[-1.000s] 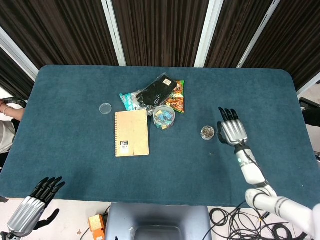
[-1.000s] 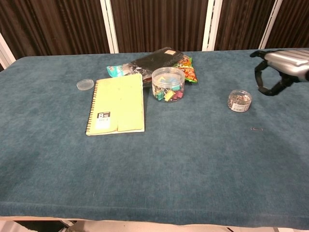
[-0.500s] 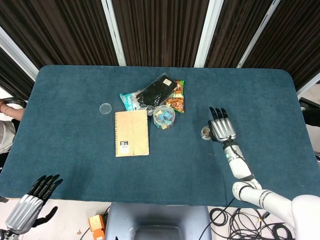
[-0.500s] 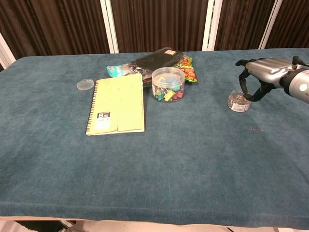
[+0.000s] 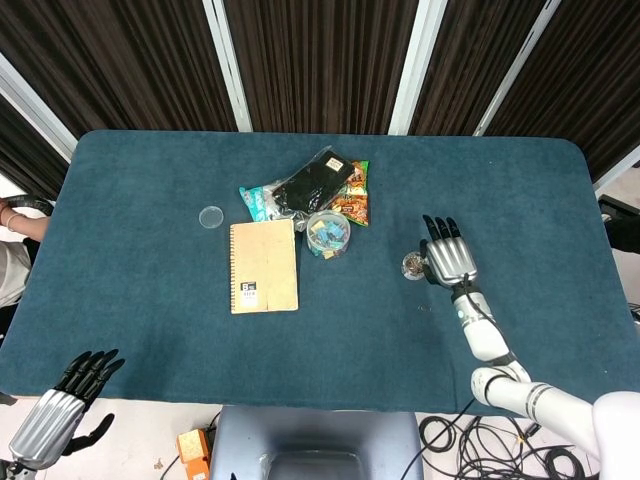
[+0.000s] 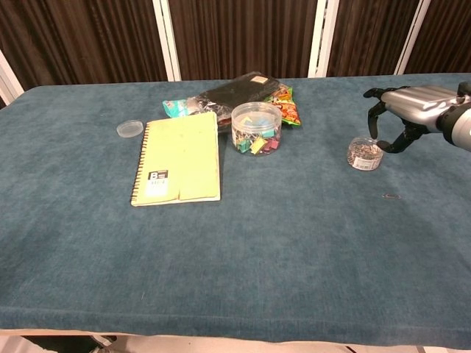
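My right hand point(image 5: 447, 258) point(image 6: 409, 109) hovers just right of and above a small clear round container of paper clips point(image 5: 412, 265) point(image 6: 365, 153). Its fingers are spread and curve down over the container's right rim, and it holds nothing. One loose paper clip point(image 6: 391, 196) lies on the cloth in front of the container. My left hand point(image 5: 62, 412) hovers above the table's front left corner with its fingers stretched out and empty; the chest view does not show it.
A tan spiral notebook point(image 5: 264, 266) point(image 6: 179, 158) lies left of centre. Behind it are a clear tub of coloured clips point(image 5: 328, 232) point(image 6: 256, 127), a black pouch point(image 5: 310, 185), snack packets point(image 5: 355, 195) and a round clear lid point(image 5: 211, 216) point(image 6: 129, 129). The blue table point(image 5: 150, 170) carries them all.
My right hand came left from the table's right side to the paper clip container, then eased slightly back right. My left hand stayed almost still at the front left.
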Controlling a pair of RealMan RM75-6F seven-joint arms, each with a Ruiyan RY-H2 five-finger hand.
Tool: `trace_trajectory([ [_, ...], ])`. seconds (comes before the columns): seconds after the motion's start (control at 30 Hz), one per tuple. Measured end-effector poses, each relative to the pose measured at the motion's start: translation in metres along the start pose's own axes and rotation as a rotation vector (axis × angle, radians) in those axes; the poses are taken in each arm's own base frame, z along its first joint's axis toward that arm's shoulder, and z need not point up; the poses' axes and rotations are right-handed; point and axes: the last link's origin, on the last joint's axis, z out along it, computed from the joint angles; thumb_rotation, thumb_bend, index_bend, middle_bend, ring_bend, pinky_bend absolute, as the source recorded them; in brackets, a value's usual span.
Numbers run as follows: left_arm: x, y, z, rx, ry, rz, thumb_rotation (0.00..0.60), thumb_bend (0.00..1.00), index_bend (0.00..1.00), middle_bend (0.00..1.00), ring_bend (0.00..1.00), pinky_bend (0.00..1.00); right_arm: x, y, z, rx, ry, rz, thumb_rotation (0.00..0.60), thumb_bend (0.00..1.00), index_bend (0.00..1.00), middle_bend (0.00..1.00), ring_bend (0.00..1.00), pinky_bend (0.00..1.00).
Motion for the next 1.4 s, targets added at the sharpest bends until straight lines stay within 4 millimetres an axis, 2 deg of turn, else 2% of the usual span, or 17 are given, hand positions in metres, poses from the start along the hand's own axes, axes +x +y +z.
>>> trace_trajectory([
  [0.13,0.0,0.0,-0.002,0.0,0.005,-0.001,0.6,0.37,0.0,0.0,0.0,0.0,0.001,-0.002,-0.019,0.055,0.023,-0.014,0.6,0.36,0.49,0.0,0.0,0.0],
  [0.23,0.0,0.001,-0.001,-0.004,0.004,-0.002,0.6,0.37,0.0,0.0,0.0,0.0,-0.002,0.0,-0.042,0.107,0.032,-0.041,0.6,0.36,0.49,0.0,0.0,0.0],
  [0.37,-0.002,0.001,-0.001,-0.008,-0.001,0.001,0.6,0.37,0.0,0.0,0.0,0.0,-0.015,0.012,-0.077,0.145,0.012,-0.061,0.6,0.36,0.49,0.0,0.0,0.0],
  [0.47,-0.002,0.003,-0.001,-0.015,-0.002,0.001,0.6,0.38,0.0,0.0,0.0,0.0,-0.024,0.018,-0.089,0.146,-0.02,-0.059,0.6,0.36,0.47,0.0,0.0,0.0],
  [0.6,-0.003,0.004,-0.001,-0.021,-0.004,0.004,0.6,0.38,0.0,0.0,0.0,0.0,-0.032,0.019,-0.087,0.14,-0.039,-0.054,0.6,0.36,0.45,0.0,0.0,0.0],
  [0.87,-0.002,0.002,-0.004,-0.02,0.004,-0.001,0.6,0.38,0.0,0.0,0.0,0.0,-0.048,0.011,-0.079,0.138,-0.072,-0.042,0.6,0.36,0.48,0.0,0.0,0.0],
  [1.4,-0.002,-0.002,-0.006,-0.012,0.005,-0.007,0.6,0.38,0.0,0.0,0.0,0.0,-0.058,-0.002,-0.071,0.131,-0.082,-0.061,0.6,0.36,0.5,0.0,0.0,0.0],
])
